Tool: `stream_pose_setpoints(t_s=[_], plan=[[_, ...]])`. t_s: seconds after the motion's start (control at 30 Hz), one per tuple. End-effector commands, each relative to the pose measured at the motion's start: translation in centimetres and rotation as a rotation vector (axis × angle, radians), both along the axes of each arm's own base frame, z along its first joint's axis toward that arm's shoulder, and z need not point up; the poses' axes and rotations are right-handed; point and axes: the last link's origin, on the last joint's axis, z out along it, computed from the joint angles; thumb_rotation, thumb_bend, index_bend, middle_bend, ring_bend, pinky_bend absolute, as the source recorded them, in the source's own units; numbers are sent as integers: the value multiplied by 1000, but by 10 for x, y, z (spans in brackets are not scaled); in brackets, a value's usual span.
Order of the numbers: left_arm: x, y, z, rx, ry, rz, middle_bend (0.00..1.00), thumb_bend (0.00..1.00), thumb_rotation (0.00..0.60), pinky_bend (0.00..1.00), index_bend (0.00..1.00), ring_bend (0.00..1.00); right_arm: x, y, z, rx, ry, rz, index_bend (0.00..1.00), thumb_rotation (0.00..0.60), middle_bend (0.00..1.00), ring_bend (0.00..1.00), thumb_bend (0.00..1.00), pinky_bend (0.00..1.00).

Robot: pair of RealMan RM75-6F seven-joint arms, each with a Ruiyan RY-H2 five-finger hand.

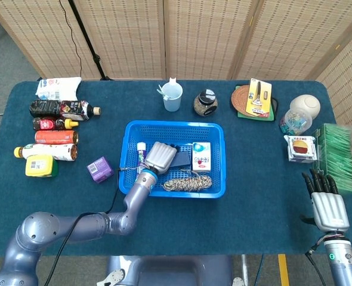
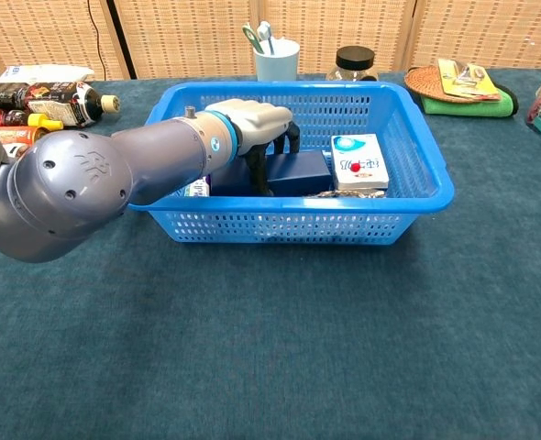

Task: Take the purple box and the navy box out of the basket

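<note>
Currently clamping the navy box (image 2: 291, 172): left hand (image 1: 160, 156) fingers (image 2: 265, 170) curled down over its near and far edges, box level, inside the blue basket (image 1: 218, 176) at centre. Beside it in the basket: white carton (image 1: 201, 157) to the right, coiled rope (image 1: 188, 182) along the front, small bottle (image 1: 141, 154) on the left. Purple box (image 1: 99, 169) already out, on the table (image 1: 253, 208) just left of the basket. Right hand (image 1: 327, 201) idle at the table's right edge, fingers straight and slightly apart, holding nothing.
</note>
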Motion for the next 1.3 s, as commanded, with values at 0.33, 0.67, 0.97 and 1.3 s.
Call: stream_pose_setpoints(t_s=[0.33, 0.67, 0.97, 1.3], plan=[[7, -5, 20, 41, -43, -33, 450, 411, 600, 618, 544, 481, 2, 2, 1, -2, -3, 8, 0, 600, 0, 0, 0, 0], [23, -15, 70, 106, -157, -94, 450, 411, 600, 618, 544, 480, 3, 3, 1, 4, -7, 15, 0, 600, 0, 0, 0, 0], [1, -27, 135, 183, -163, -126, 450, 407, 600, 618, 544, 480, 7, 7, 0, 10, -12, 35, 0, 600, 0, 0, 0, 0], [-98, -65, 177, 197, -147, -102, 450, 400, 600, 618, 545, 478, 11, 10, -3, 17, -10, 48, 0, 600, 0, 0, 0, 0]])
